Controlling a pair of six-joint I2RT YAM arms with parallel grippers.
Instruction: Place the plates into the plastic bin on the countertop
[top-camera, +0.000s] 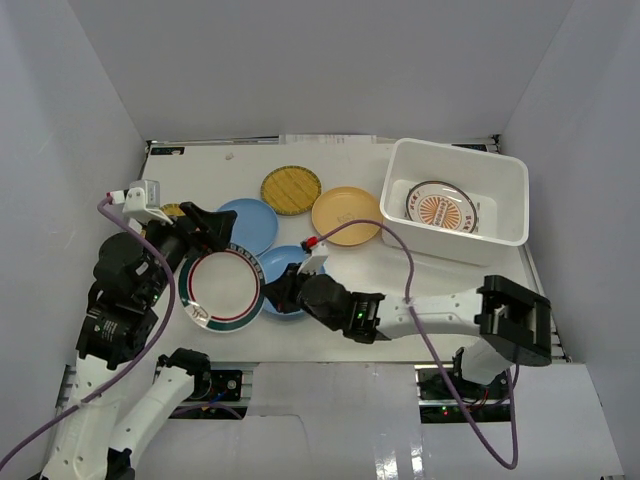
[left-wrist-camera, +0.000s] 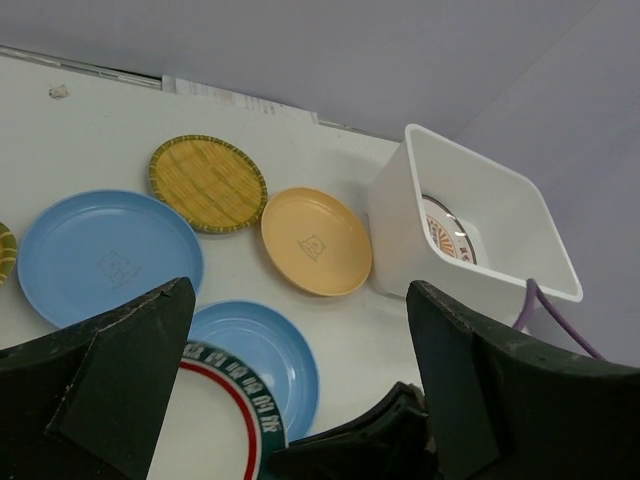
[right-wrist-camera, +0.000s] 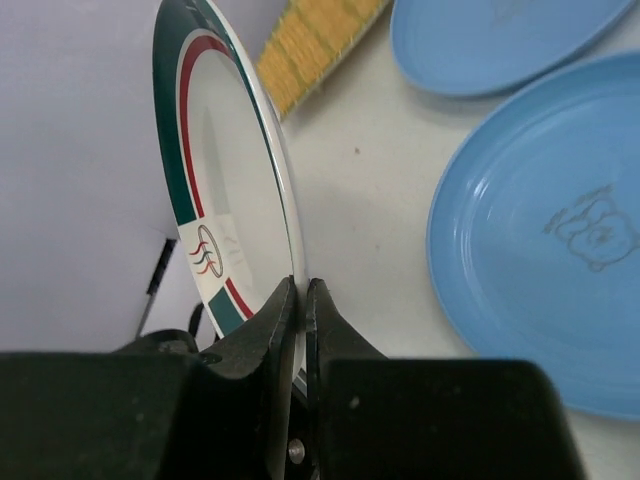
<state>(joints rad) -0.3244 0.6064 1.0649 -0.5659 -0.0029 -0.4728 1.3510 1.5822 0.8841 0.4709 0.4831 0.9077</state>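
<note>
My right gripper is shut on the rim of a white plate with a green and red rim, seen edge-on in the right wrist view. That plate overlaps a light blue plate. My left gripper is open and empty, above the plates' left side, its fingers wide apart. A second light blue plate, a round striped plate and an orange-yellow plate lie on the countertop. The plastic bin at the right holds a white plate with an orange pattern.
A sliver of the fan-shaped striped plate shows behind the left arm. A purple cable arcs from the right wrist across the countertop near the bin's front wall. Pale grey walls enclose the countertop.
</note>
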